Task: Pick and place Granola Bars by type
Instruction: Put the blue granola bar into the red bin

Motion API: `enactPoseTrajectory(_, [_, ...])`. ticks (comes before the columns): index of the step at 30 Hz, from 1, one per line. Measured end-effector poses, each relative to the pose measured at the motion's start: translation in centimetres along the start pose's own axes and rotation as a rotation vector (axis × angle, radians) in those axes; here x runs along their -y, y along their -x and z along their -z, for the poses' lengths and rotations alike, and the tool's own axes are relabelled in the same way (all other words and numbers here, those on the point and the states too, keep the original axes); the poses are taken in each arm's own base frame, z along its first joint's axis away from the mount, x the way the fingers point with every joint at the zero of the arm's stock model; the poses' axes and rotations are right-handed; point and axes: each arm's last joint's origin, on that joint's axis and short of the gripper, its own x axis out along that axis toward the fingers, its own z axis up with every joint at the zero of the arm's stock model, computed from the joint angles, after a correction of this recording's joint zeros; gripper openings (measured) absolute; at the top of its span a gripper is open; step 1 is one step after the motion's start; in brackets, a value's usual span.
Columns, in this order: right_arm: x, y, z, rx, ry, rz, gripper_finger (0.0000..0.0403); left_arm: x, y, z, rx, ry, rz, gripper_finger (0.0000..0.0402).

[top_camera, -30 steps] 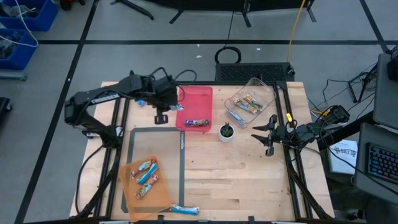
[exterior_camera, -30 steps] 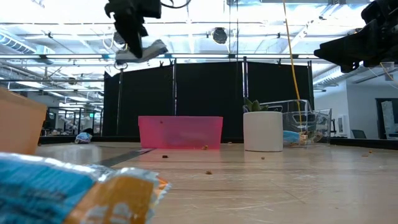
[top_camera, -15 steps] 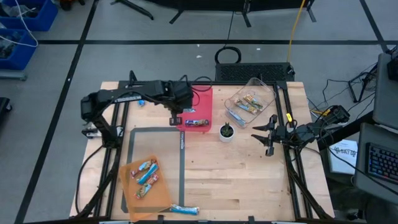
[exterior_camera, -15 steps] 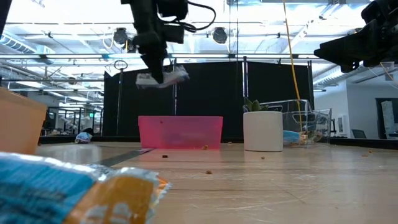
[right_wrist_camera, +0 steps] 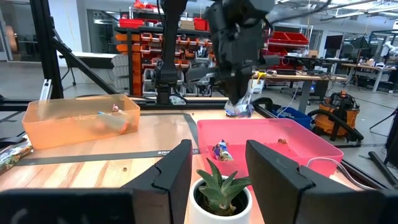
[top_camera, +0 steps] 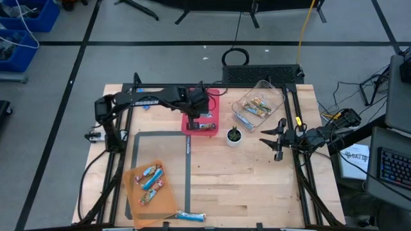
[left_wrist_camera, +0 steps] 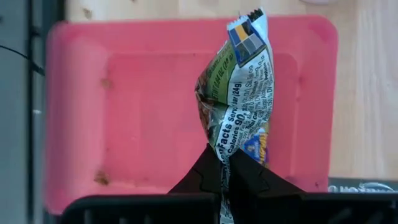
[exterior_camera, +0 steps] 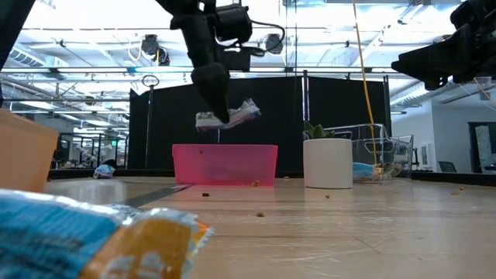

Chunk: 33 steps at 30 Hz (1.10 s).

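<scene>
The left pincer [exterior_camera: 219, 116] hangs above the pink tray [top_camera: 209, 102] at the far middle of the worktop [top_camera: 257, 179], clenched on one end of a crinkled bar [left_wrist_camera: 239, 93] whose free end dangles over the tray floor, with clear air between wrapper and tray rim in the low view. One multicoloured bar [top_camera: 204, 126] already lies in the tray by its near edge. Just beside the tray's near right corner stands a small potted plant [top_camera: 234, 136] in a white cup, and beyond it, toward the far right corner of the worktop, a clear bin [top_camera: 275, 96] holds several tan bars [top_camera: 258, 106]. The right pincer [top_camera: 277, 140] waits with its fingers apart and nothing between them, near the right edge, a little way right of the plant. At the near left an orange bin [top_camera: 168, 204] holds a few red and blue bars [top_camera: 151, 179], and a blue bar [top_camera: 191, 216] lies loose at the very front edge of the worktop. The middle and near right of the wood are open. In the low view that loose bar fills the lower left as a blur, and the pink tray's wall hides what lies inside. The held bar's front face is turned away from the wrist camera, which shows only its printed back.
</scene>
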Motion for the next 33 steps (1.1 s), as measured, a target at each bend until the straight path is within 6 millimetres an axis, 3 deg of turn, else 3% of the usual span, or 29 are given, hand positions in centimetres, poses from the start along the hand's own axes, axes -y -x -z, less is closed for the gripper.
enactPoseTrajectory(19, [0.0, 0.0, 0.0, 0.000, 0.000, 0.000, 0.0142, -1.2, -4.9, -0.4, -0.024, -0.062, -0.039, 0.0008])
enactPoseTrajectory(33, [0.0, 0.0, 0.0, 0.000, 0.000, 0.001, 0.0142, -0.4, -9.6, 0.4, -0.132, -0.004, 0.017, 0.0008])
